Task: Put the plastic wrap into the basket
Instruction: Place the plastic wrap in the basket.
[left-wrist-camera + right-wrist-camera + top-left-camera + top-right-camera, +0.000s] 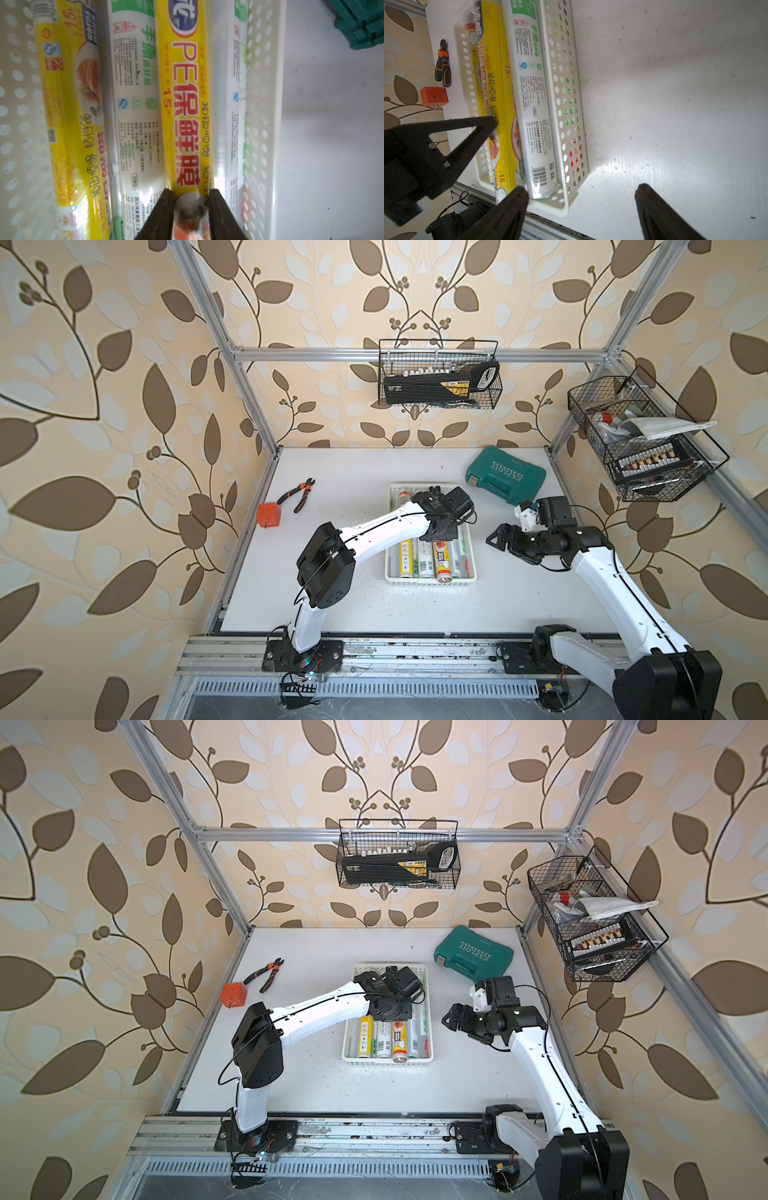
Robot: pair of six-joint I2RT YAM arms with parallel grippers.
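- Yellow-labelled and white, green-printed rolls of plastic wrap (424,558) lie side by side, lengthwise, inside the basket (430,581), directly under the left gripper (191,191).
- Left gripper: it is lowered into the basket. Its two black fingers (164,209) stand against either side of the yellow roll (185,104) with the red print, near the middle of it. The jaws are narrowed to that roll's width and grip it, and the roll is held a little above its neighbours.
- Beside the gripped roll, a white roll with green characters (135,93) lies on one side and a clear glossy roll (218,104) on the other. Another yellow roll (68,93) lies one place further out.
- Right gripper (581,187): its jaws are spread wide with nothing between them. It hangs over the bare white table (675,104), with one fingertip just beside the basket's corner.
- A teal tool case (505,475) sits on the table near the right gripper, behind it toward the back wall.
- Pliers (297,495) and an orange cube (269,515) lie well apart from the left gripper, on its outer side.
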